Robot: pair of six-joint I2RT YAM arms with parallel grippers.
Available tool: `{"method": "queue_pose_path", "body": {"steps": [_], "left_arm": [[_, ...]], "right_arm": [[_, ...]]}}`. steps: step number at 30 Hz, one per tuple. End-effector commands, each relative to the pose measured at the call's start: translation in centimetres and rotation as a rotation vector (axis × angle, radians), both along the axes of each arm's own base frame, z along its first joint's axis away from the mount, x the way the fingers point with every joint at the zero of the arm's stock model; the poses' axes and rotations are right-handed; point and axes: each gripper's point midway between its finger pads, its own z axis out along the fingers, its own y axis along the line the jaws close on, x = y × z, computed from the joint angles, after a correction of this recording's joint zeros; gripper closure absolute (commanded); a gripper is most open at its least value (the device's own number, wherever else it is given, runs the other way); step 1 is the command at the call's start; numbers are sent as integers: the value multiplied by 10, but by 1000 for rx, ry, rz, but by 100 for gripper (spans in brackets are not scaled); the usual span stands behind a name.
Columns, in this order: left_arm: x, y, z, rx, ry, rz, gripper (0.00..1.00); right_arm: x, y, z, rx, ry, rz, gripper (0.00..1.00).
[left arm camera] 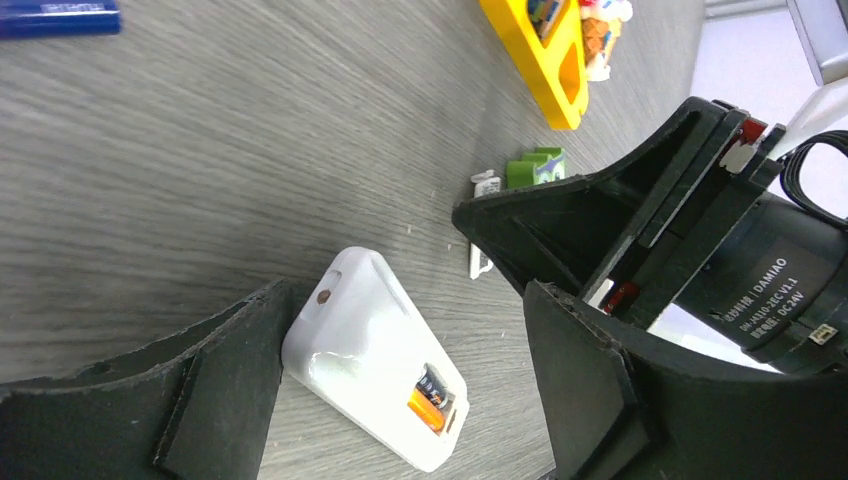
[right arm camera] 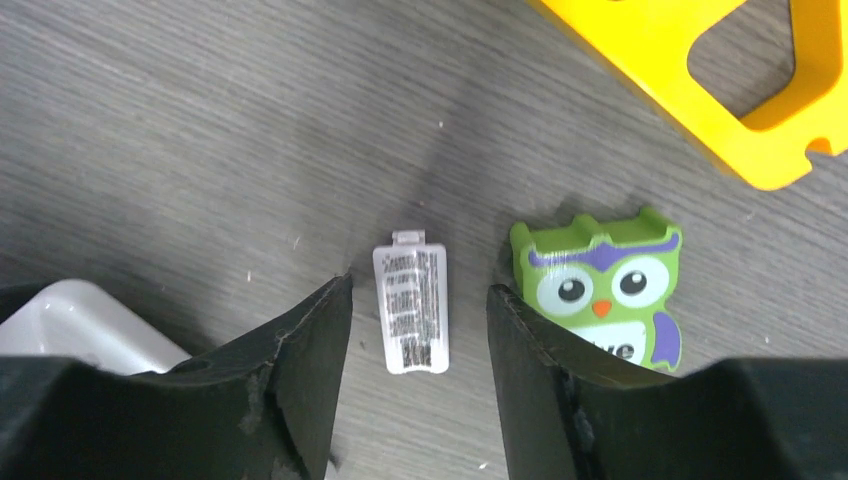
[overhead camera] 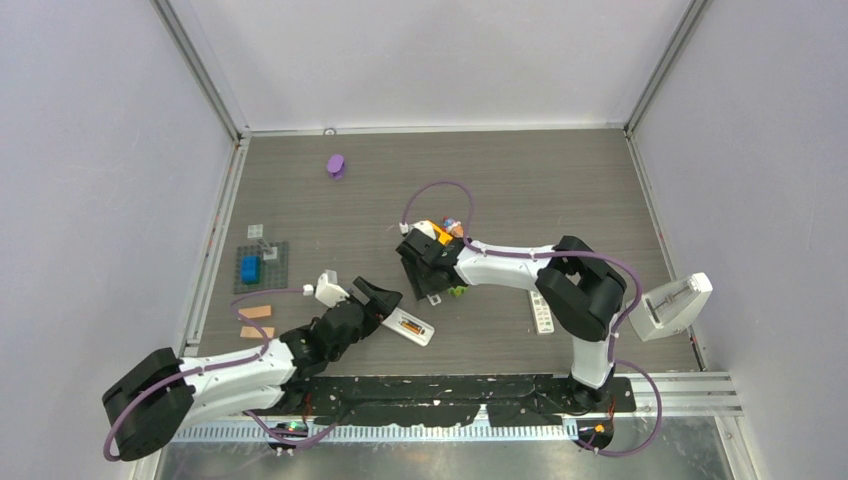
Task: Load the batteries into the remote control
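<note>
The white remote control (left arm camera: 365, 365) lies back-up on the table with its battery bay uncovered. An orange battery and a black one sit in that bay. My left gripper (left arm camera: 410, 300) is open around the remote; the remote's top end rests against one finger (left arm camera: 225, 385), and the other finger stands well clear. A little farther back, my right gripper (right arm camera: 418, 295) is open over a small white labelled cover (right arm camera: 410, 310) lying flat on the table between its fingers. In the top view the remote (overhead camera: 410, 327) lies just right of the left gripper (overhead camera: 378, 298).
A green owl block (right arm camera: 600, 290) lies right beside the right finger. A yellow tray (right arm camera: 700, 90) sits behind it. Farther off are a second slim remote (overhead camera: 541, 312), a white device (overhead camera: 678, 305), a purple object (overhead camera: 336, 165) and a grey plate (overhead camera: 262, 267) carrying a blue brick.
</note>
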Motion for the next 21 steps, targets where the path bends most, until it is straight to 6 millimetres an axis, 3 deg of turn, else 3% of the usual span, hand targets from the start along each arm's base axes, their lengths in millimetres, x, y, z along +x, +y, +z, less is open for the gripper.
{"method": "queue_pose_path", "body": {"steps": [1, 7, 11, 15, 21], "left_arm": [[-22, 43, -43, 212, 176, 75, 13], [-36, 59, -47, 256, 258, 102, 11], [-35, 63, -41, 246, 239, 117, 11], [-26, 62, -21, 236, 146, 102, 11], [-6, 40, 36, 226, -115, -19, 16]], "right_arm": [[16, 11, 2, -5, -23, 28, 46], [16, 5, -3, -9, 2, 5, 65], [20, 2, 4, 0, -20, -26, 71], [25, 6, 22, 47, -53, -37, 72], [31, 8, 64, 200, -64, -92, 72]]}}
